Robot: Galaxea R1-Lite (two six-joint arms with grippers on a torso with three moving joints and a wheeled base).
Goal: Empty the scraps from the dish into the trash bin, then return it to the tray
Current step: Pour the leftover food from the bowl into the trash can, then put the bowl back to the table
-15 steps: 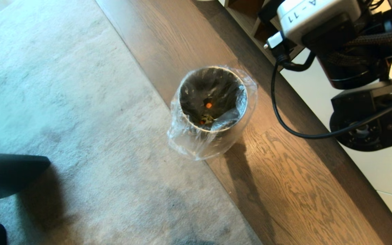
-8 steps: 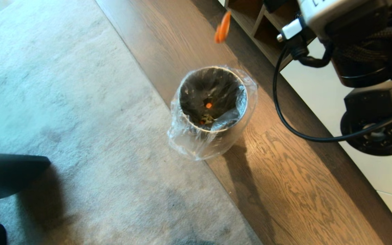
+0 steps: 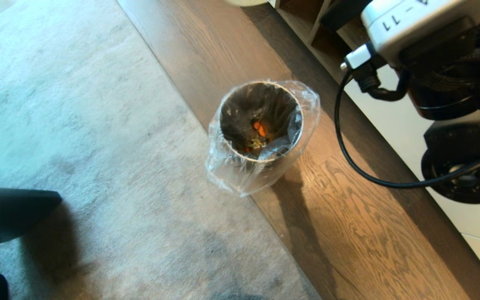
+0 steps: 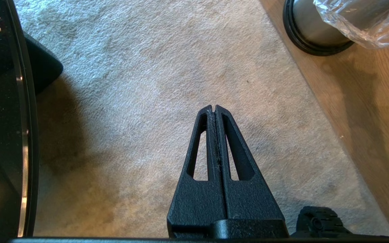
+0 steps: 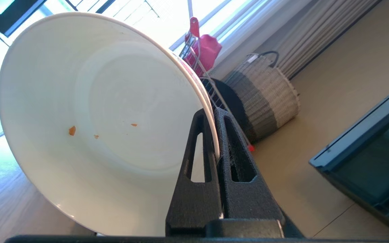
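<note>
The right end effector (image 5: 215,135) is clamped on the rim of the tipped dish (image 5: 93,121), bare but for orange specks, while the scraps (image 3: 258,133) lie inside the trash bin (image 3: 261,137) at the head view's centre, the right arm at two o'clock of it, and the left end effector (image 4: 214,109) hangs pressed together over the carpet (image 4: 154,77).

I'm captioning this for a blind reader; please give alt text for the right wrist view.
The right gripper pinches the rim of a tilted white bowl, nearly empty except for a few tiny orange specks. Behind it are a woven basket and bright curtained windows.
</note>
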